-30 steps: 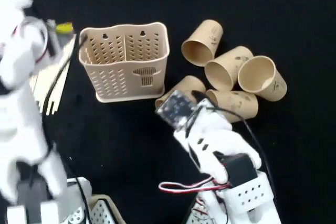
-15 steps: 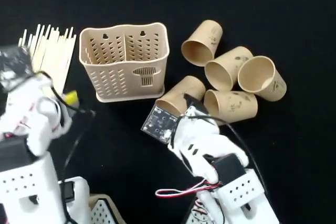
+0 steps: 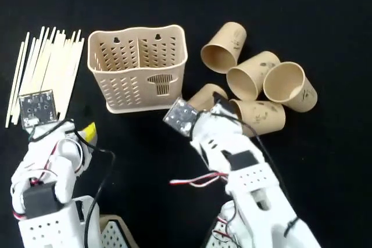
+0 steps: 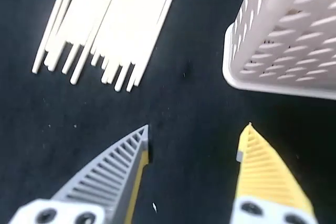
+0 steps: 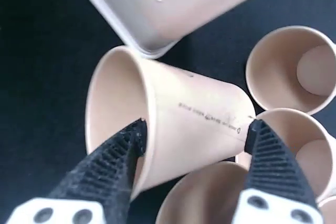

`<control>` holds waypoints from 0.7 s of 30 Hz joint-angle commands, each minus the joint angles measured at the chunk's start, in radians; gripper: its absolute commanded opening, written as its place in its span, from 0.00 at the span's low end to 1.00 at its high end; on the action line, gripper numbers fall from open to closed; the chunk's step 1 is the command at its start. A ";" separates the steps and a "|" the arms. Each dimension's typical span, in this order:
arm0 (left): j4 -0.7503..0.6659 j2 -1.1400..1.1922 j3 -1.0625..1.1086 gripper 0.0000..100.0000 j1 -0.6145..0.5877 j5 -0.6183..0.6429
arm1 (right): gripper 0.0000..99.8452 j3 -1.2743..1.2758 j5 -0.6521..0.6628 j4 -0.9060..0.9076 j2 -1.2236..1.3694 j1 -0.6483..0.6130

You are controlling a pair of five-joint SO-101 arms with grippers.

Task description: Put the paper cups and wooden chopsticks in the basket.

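Observation:
A beige slotted basket (image 3: 136, 65) stands upright on the black table. Wooden chopsticks (image 3: 46, 68) lie in a loose bundle to its left. Several paper cups lie on their sides to its right. The nearest cup (image 3: 206, 96) rests by the basket's front right corner. My right gripper (image 5: 195, 125) is open and straddles this cup (image 5: 173, 129), one black finger (image 5: 113, 166) at its mouth and the other beside its wall. My left gripper (image 4: 197, 127) hangs open over bare table, short of the chopstick ends (image 4: 100, 35) and the basket corner (image 4: 283, 35).
More cups cluster behind the nearest one: one (image 3: 224, 46) at the back, two (image 3: 251, 74) (image 3: 289, 85) to the right and one (image 3: 258, 115) in front. The left arm (image 3: 49, 161) stands at the front left, trailing cables. Black cloth covers the table.
The left arm has drawn back from over the chopsticks to the front left. The right arm pulled back a little, then came forward onto the nearest cup.

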 commanded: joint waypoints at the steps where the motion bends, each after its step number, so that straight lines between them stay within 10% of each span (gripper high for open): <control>1: -0.080 -0.048 0.061 0.27 0.007 0.008 | 0.29 -0.024 0.008 -0.123 0.079 0.081; 8: -0.109 -0.049 0.130 0.27 0.005 0.014 | 0.01 -0.021 0.003 -0.193 0.036 0.115; 11: -0.106 -0.055 0.136 0.27 0.005 0.014 | 0.04 -0.019 0.002 -0.152 -0.054 0.118; 21: -0.196 -0.057 0.205 0.27 -0.084 0.069 | 0.01 -0.409 -0.068 0.560 -0.367 0.118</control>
